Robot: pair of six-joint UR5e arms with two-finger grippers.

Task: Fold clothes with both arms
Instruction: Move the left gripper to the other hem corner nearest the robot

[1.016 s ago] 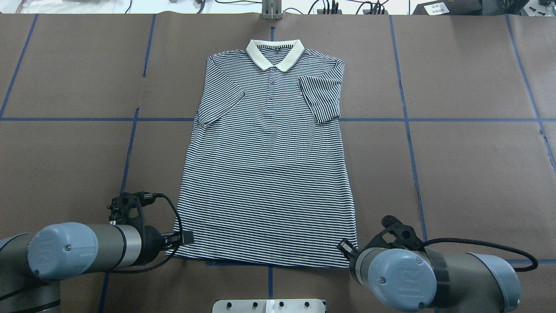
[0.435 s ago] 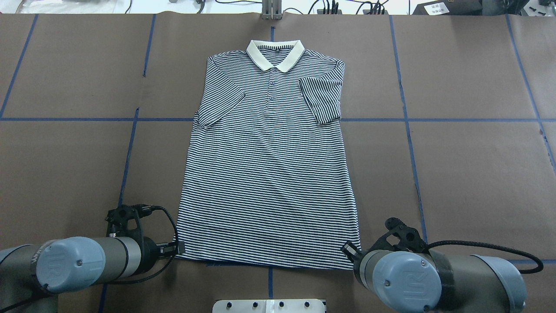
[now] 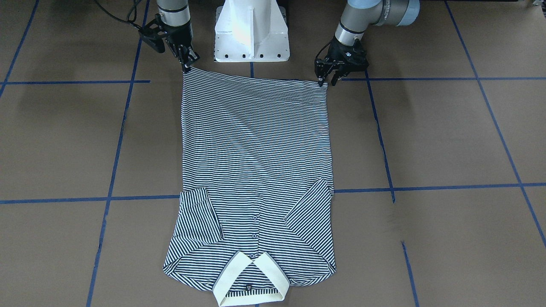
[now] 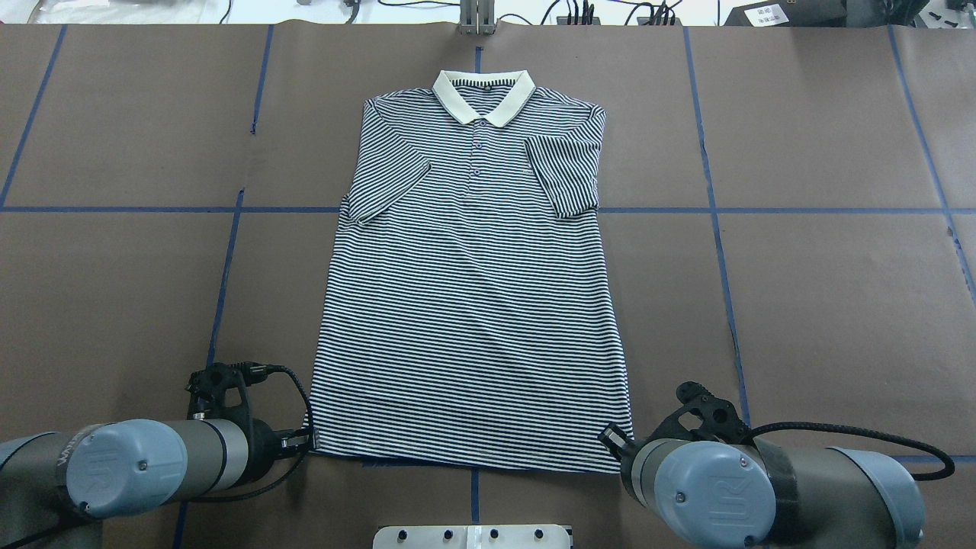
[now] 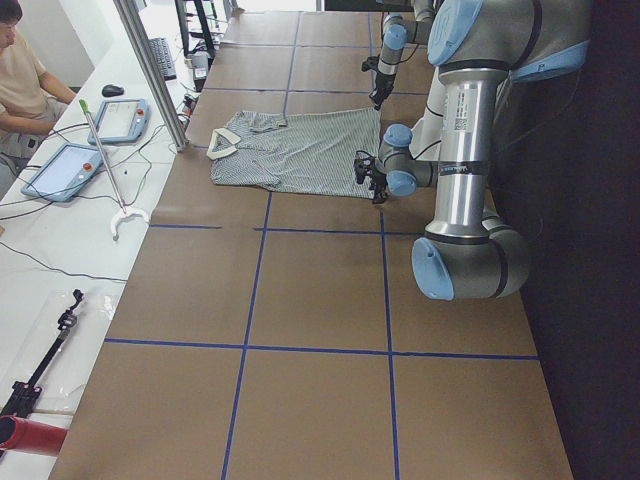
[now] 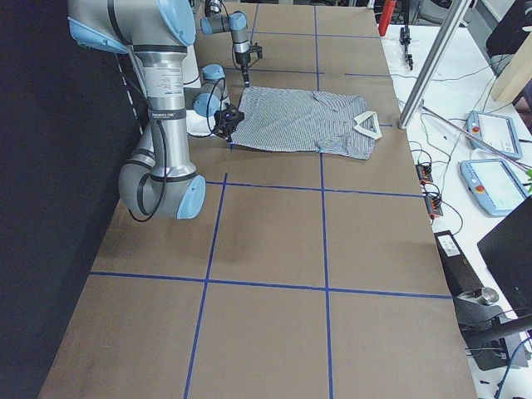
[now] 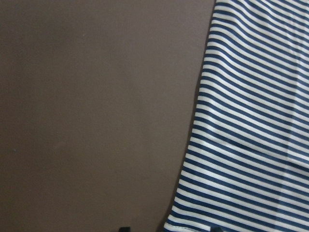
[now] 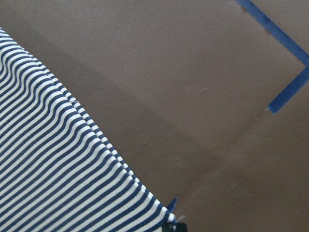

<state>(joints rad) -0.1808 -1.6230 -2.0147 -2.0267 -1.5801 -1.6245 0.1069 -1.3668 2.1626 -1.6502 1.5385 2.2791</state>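
The striped polo shirt point(image 4: 473, 305) lies flat, face up, with its cream collar point(image 4: 482, 95) at the far side and both sleeves folded in. My left gripper point(image 4: 306, 441) is at the near left hem corner. In the front view it point(image 3: 327, 82) looks open, with a finger on each side of the corner. The left wrist view shows that hem corner point(image 7: 193, 212) on the table. My right gripper point(image 3: 187, 68) is shut on the other hem corner, which is drawn to a point. The right wrist view shows that corner point(image 8: 159, 210) at the fingertips.
The white pedestal base point(image 3: 251, 34) stands just behind the hem, between the arms. Blue tape lines point(image 4: 717, 229) cross the brown table cover. A metal post point(image 4: 476, 19) and cables sit at the far edge. An operator point(image 5: 15, 70) sits beyond the collar end.
My left gripper moved back toward the base and slightly outward. The hem shifted a little toward my right and lies flatter and more stretched than before.
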